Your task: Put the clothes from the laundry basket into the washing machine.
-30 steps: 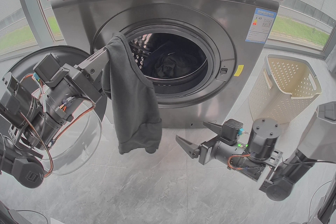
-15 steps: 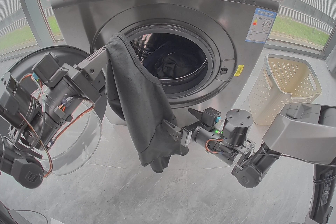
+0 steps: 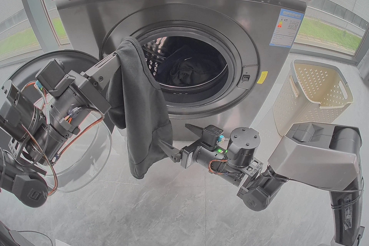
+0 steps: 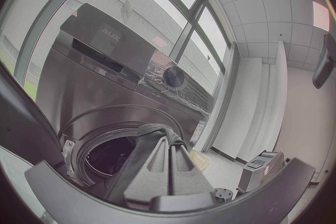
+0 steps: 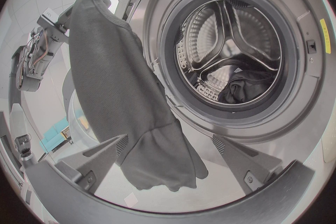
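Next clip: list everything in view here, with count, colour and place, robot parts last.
washing machine: one, grey, centre
door: one, dark rim with clear bowl, swung open on the machine's left
garment: one, dark grey, hanging before the drum opening
clothes in drum: dark pile, count unclear, drum bottom
laundry basket: one, cream, floor right of the machine
label: one, blue and white, machine front, upper right
left gripper: one, dark, shut on the garment's top
right gripper: one, dark, open at the garment's lower part
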Robot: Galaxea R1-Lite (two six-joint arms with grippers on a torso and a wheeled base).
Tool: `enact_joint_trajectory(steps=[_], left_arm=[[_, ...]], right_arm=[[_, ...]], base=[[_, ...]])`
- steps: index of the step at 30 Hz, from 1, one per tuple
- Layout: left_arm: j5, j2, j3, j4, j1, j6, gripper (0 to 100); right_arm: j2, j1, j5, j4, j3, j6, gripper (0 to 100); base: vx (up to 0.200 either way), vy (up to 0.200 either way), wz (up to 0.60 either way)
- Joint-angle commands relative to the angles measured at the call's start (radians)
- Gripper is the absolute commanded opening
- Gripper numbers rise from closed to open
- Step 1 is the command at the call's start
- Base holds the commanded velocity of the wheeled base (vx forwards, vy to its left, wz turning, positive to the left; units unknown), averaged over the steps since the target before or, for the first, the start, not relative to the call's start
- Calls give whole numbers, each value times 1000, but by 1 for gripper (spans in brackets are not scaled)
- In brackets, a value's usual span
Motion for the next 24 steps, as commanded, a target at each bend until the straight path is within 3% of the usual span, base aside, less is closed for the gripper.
enact_joint_trajectory(steps=[1, 9, 16, 17, 24], left_arm=[[0, 3, 0, -4, -1, 0, 0], [0, 3, 2, -4, -1, 0, 0], [-2, 3, 3, -4, -1, 0, 0], [0, 4, 3, -4, -1, 0, 0], [1, 9, 6, -4, 8, 0, 0]], right_arm=[[25, 9, 2, -1, -24, 0, 100], [64, -2, -1, 1, -107, 0, 100], [64, 2, -4, -17, -98, -1, 100], [62, 6, -4, -28, -96, -1, 0], [-1, 2, -4, -36, -55, 0, 0]], base=[[0, 0, 0], [0, 0, 0], [0, 0, 0], [0, 0, 0], [0, 0, 0]])
